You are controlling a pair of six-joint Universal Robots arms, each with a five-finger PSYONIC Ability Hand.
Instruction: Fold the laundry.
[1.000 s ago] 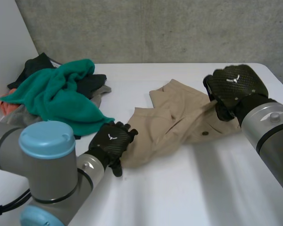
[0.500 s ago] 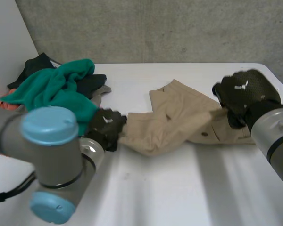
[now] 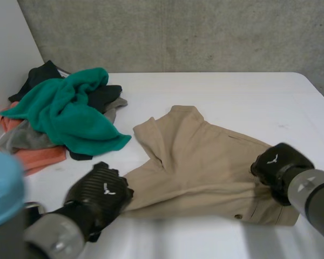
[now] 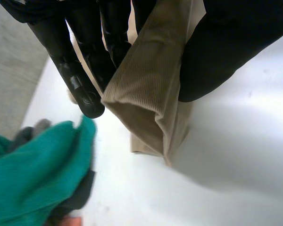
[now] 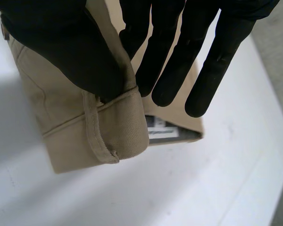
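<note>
The green garment [image 3: 70,113] partly covers the black garment [image 3: 40,75], grey garment [image 3: 16,141] and orange garment [image 3: 40,157] at far left. The label [image 5: 162,133] inside the beige trousers [image 3: 205,162] is too small to read.

The trousers [image 3: 205,162] lie across the table's [image 3: 248,97] middle, reaching toward its front edge. The pile [image 3: 65,113] sits at the back left corner, near their left end. The left hand [image 3: 100,194] is at the trousers' front left end, the right hand [image 3: 278,164] at their right end.
</note>
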